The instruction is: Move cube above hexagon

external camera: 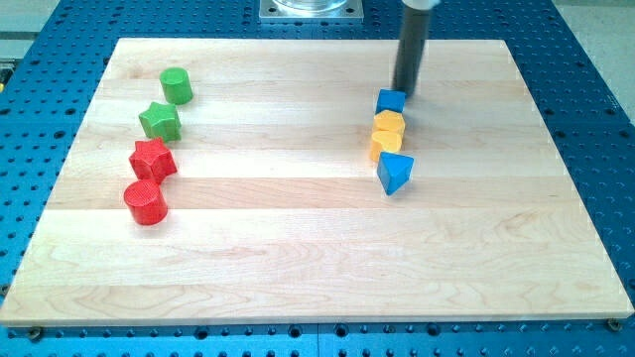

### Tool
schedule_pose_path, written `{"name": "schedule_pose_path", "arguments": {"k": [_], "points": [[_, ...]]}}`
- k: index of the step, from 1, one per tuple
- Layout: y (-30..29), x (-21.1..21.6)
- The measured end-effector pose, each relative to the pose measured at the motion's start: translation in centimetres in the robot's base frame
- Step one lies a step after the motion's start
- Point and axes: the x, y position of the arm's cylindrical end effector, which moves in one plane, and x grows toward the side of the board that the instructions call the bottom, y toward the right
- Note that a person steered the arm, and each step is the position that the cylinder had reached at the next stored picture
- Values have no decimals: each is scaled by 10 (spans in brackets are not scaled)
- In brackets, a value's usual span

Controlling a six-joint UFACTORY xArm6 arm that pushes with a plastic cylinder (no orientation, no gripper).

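Closest to the camera is the red cylinder (146, 202). My tip (406, 93), just a bare rod holding nothing, touches the blue cube (390, 101) from the view's top; the yellow hexagon (388, 126) sits right below, touching it.

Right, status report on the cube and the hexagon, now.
My tip at the blue cube, on its top-right side. Cube sits directly above the yellow hexagon, touching it. Nothing in the way.

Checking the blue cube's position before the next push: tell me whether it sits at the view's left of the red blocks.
No: the blue cube sits far to the view's right of the red blocks.
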Motion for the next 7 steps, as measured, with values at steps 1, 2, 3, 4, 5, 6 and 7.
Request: {"name": "schedule_pose_path", "arguments": {"k": [1,2,3,4,5,6,7], "points": [[21,13],[4,13],[-4,13],[-9,13],[-11,13],[-10,-8],[-7,-28]]}}
